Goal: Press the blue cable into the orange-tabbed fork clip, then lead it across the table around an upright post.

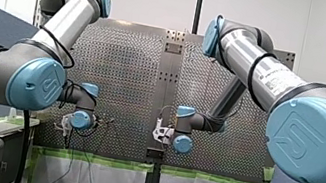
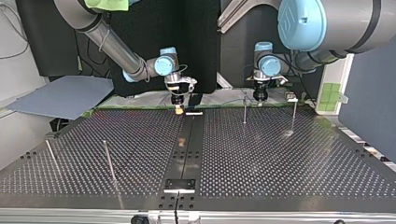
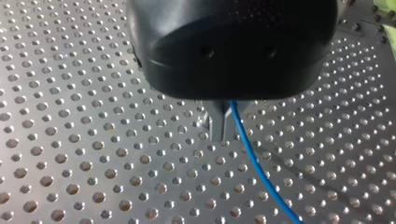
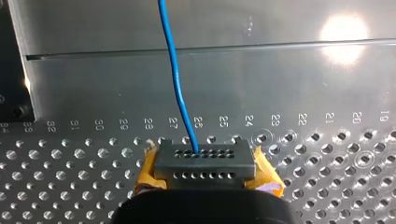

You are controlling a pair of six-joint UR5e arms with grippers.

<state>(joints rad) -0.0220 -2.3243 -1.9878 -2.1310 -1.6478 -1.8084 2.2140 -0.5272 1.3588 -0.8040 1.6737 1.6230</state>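
Upper centre of the top view, my right gripper (image 2: 178,109) is clamped on the blue cable (image 4: 177,79), which runs straight ahead from it. My left gripper (image 3: 219,125), fingers together, pinches it too. I can't make out the fork clip.

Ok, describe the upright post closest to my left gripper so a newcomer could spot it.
In the top view, go to the perforated table's far edge, right of the centre strip. Two thin posts stand there. The inner post stands beside my left gripper, nearer the strip; the outer post stands further right.
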